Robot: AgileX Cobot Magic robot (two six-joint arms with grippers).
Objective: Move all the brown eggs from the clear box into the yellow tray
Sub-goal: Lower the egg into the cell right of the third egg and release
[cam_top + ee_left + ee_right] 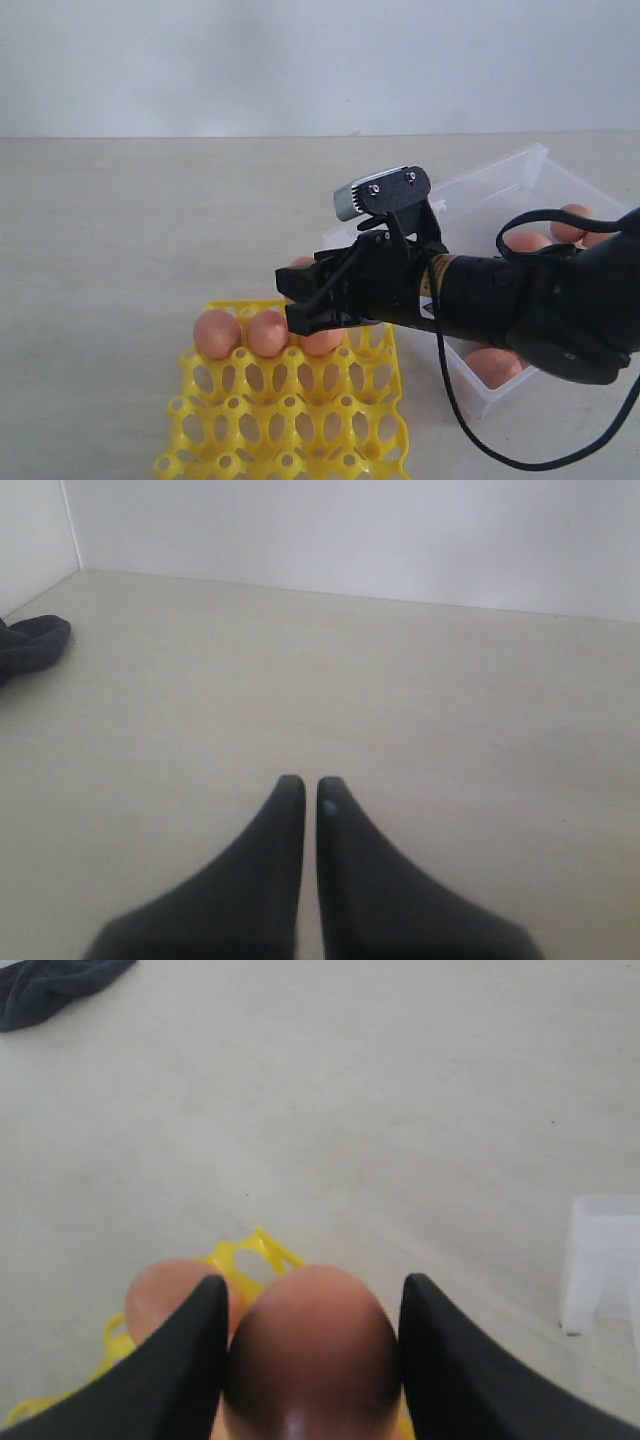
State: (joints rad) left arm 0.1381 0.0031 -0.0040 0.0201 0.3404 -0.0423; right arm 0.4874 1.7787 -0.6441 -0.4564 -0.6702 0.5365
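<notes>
Pale worktop (120, 250) carries the yellow tray (290, 420) and clear box (520, 170). Over the tray's back row the right hand (315, 1280) grips a brown egg (310, 1360); the left hand (311, 790) is pinched closed.

Beige table (120, 250): yellow tray (290, 420), clear box (530, 165), dark cloth (50, 985).

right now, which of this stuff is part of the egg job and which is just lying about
In the job: brown eggs, clear box, yellow tray, right gripper holding one egg.
Just lying about: dark cloth, left gripper shut on nothing.
</notes>
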